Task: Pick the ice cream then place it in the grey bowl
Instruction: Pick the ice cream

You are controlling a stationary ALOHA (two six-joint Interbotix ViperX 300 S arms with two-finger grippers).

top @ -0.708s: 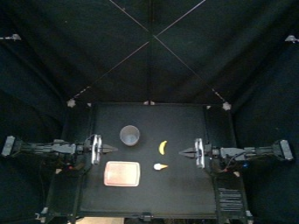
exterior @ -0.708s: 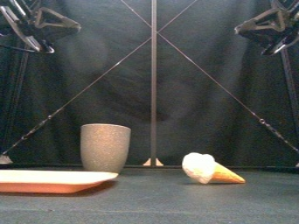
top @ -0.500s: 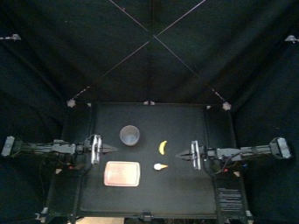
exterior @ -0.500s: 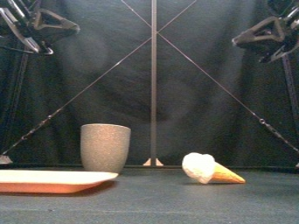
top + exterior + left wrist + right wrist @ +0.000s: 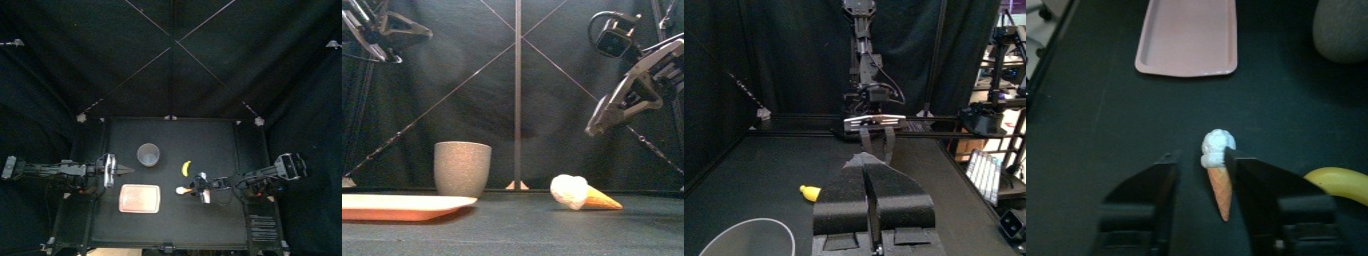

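The ice cream (image 5: 583,193), a white scoop on an orange cone, lies on its side on the table, right of the tall grey speckled cup (image 5: 462,168). From above, the ice cream (image 5: 185,188) is in front of the cup (image 5: 148,153). My right gripper (image 5: 207,187) hangs open and tilted above it, well clear of the table in the front view (image 5: 593,128). In the right wrist view the ice cream (image 5: 1220,170) shows between the spread jaws of the gripper (image 5: 1211,165). My left gripper (image 5: 104,172) rests shut at the table's left side, also seen in its own wrist view (image 5: 871,190).
A flat pink tray (image 5: 139,198) lies left of the ice cream near the front. A yellow banana (image 5: 187,168) lies just behind the ice cream, right of the cup, and appears beside the right jaw (image 5: 1340,183).
My right arm has swung down and inward from the table's right side until its gripper is over the ice cream. The left arm and the toys have not moved.
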